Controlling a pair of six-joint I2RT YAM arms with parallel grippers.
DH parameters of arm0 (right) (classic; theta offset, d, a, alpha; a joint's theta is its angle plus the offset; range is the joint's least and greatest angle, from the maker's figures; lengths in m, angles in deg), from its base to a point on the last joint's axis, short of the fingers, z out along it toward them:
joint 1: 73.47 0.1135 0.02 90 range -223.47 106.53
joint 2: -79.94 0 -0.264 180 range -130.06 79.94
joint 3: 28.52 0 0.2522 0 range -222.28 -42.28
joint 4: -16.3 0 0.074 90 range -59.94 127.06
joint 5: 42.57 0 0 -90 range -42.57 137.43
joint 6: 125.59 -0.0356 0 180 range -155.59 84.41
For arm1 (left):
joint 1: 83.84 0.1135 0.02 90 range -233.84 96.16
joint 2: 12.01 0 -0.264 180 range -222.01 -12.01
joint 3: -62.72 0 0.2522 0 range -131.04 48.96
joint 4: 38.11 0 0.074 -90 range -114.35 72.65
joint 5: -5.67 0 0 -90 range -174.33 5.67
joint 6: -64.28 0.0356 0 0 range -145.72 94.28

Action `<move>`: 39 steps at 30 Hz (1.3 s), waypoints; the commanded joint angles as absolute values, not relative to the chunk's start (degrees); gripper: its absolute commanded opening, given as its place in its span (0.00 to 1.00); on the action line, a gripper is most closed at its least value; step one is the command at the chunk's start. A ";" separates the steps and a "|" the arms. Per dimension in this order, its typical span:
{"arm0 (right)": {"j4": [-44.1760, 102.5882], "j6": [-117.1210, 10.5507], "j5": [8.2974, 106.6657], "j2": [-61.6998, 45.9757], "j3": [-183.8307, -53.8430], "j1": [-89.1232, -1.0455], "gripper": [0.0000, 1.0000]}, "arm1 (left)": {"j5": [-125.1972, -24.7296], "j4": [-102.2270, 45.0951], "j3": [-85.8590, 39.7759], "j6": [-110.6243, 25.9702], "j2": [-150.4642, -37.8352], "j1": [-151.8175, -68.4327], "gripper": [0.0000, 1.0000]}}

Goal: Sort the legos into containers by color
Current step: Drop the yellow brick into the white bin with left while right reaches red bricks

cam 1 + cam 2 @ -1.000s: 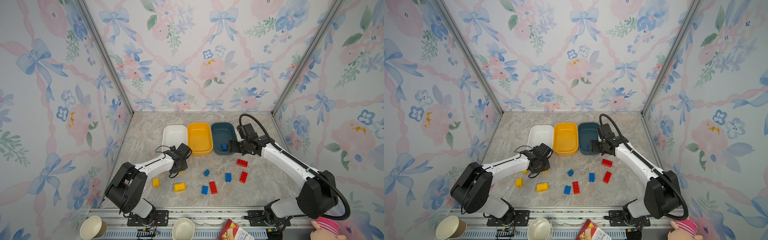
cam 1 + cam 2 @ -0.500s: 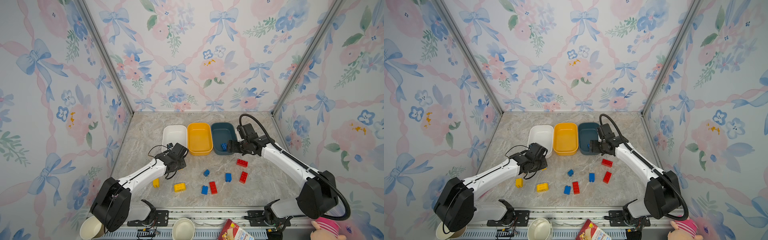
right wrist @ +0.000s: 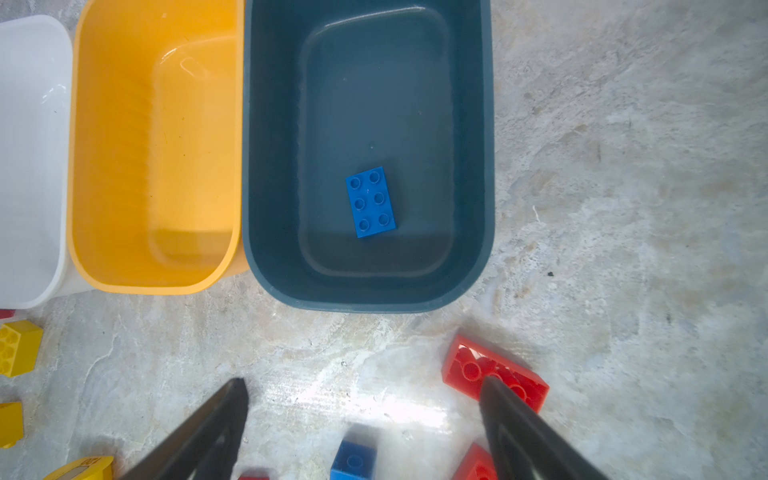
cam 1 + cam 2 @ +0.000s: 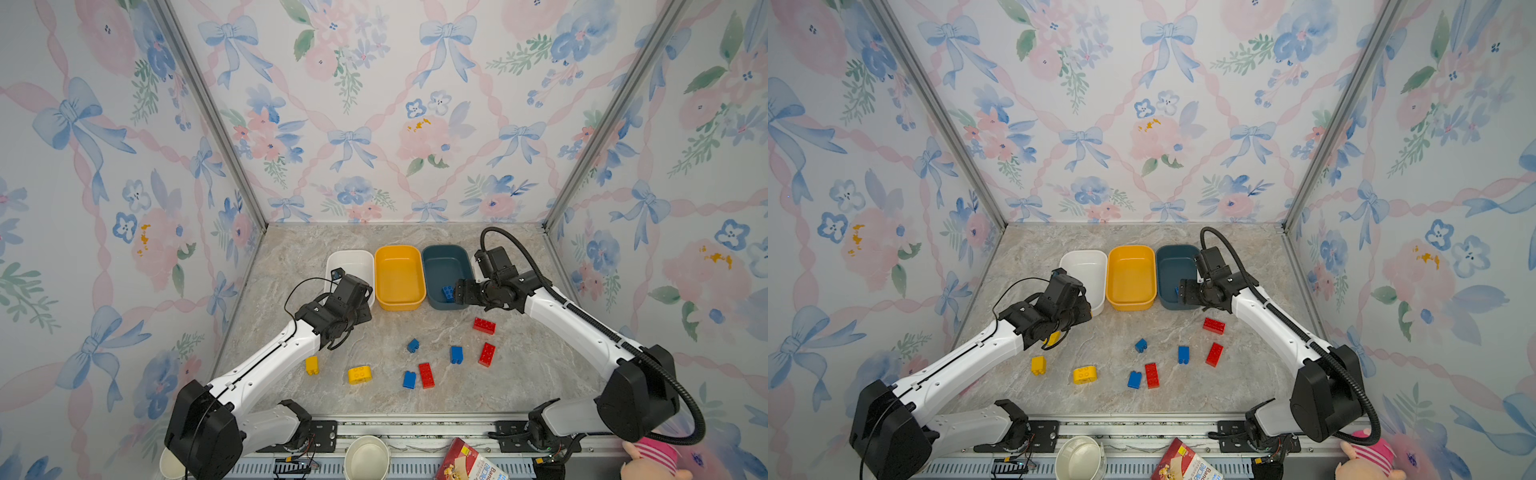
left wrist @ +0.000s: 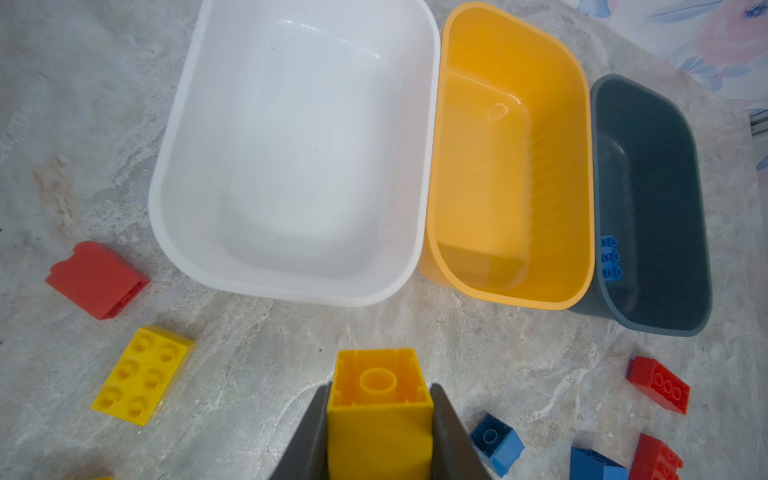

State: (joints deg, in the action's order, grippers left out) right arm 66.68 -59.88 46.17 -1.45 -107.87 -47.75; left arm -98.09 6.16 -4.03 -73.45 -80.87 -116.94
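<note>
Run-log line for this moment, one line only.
left gripper: shut on yellow plastic lego brick | right gripper: open, empty | dark teal plastic tub: one blue studded brick

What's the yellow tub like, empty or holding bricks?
Empty: both wrist views show the yellow tub bare inside, no bricks.
</note>
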 commanded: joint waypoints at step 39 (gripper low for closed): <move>73.15 -66.08 44.42 6.35 -100.11 -45.78 0.94 | -89.87 -4.53 -12.70 -56.78 -105.77 -101.02 0.56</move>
